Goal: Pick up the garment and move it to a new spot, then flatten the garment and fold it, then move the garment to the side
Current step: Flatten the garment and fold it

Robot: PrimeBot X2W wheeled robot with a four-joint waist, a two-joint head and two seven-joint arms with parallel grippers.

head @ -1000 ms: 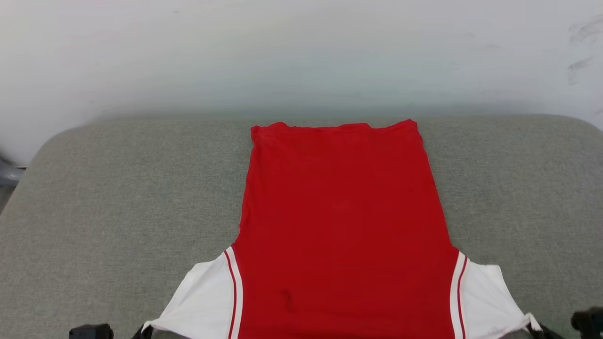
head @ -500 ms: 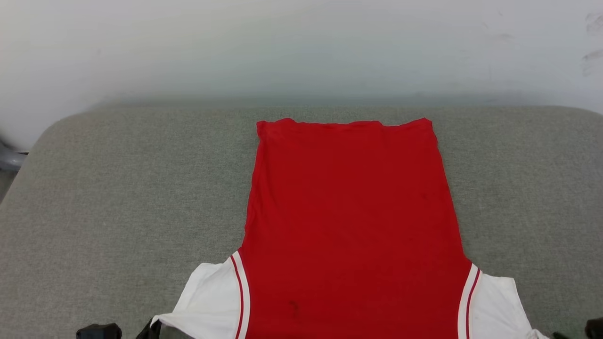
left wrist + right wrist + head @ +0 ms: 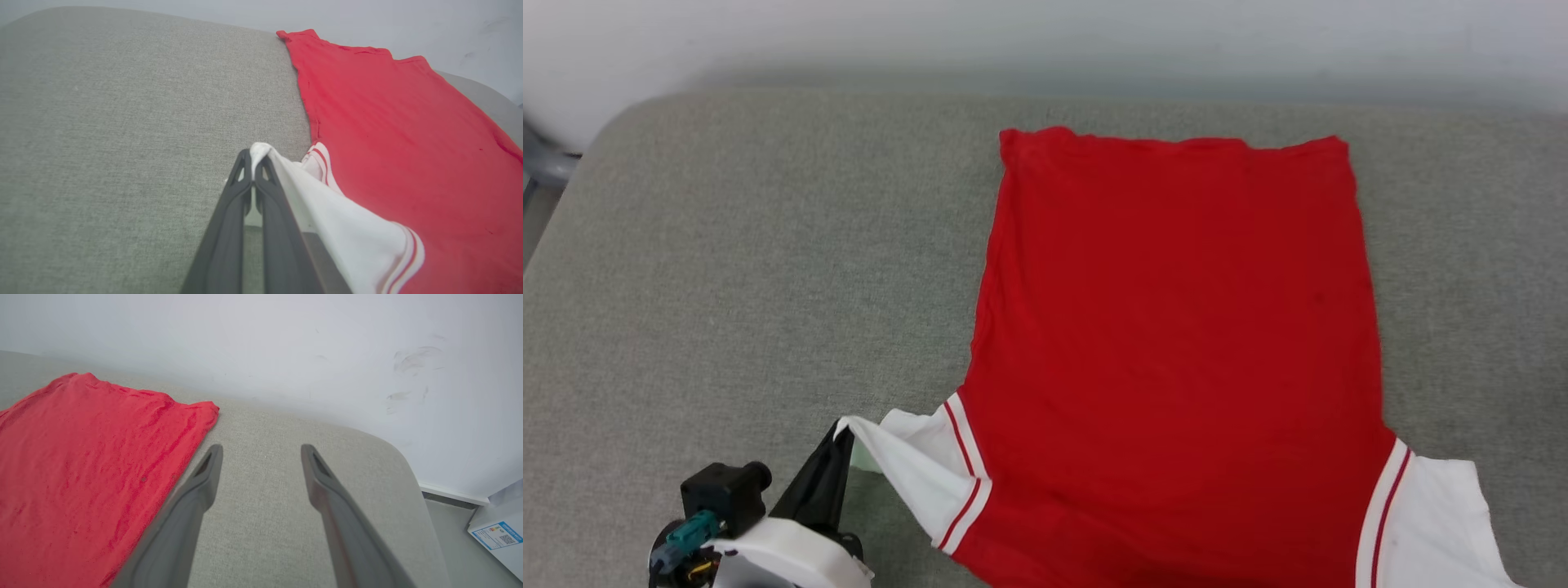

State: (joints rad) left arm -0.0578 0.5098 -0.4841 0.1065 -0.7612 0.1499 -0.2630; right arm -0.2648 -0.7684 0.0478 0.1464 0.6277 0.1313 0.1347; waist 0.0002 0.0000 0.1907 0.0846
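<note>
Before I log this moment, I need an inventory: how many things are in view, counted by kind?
Garments: 1, the garment, red with white sleeves, spread on the grey pad
Grippers: 2, the left gripper shut on a white sleeve, the right gripper open
Boxes: 1, a white box with a blue label
Total: 4

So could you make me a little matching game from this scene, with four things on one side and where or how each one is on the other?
Things:
1. left gripper
2. right gripper
3. shirt
4. box

States:
A. open, holding nothing
B. standing on the floor
C. shut, pinching the white sleeve
D. lying spread on the grey cushion

Pairs: 1-C, 2-A, 3-D, 4-B
</note>
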